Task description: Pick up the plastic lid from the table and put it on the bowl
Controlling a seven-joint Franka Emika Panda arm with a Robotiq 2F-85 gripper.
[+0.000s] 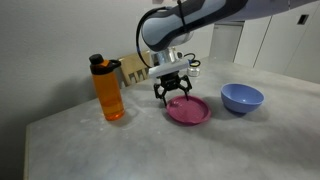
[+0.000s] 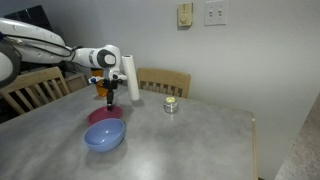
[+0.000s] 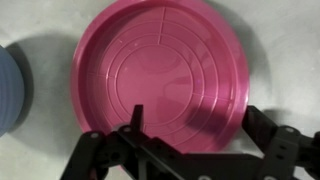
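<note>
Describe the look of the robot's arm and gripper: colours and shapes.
The arm is white, with rounded segments and dark bands at the joints. The gripper is black, with two angular, linked fingers. No markings are readable.

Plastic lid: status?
Tool open over pink plastic lid. Lid flat on table, not gripped. Blue bowl beside it, uncovered; nothing between.

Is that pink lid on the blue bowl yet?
No, off. The lid lies flat on the table, apart from the bowl.
</note>
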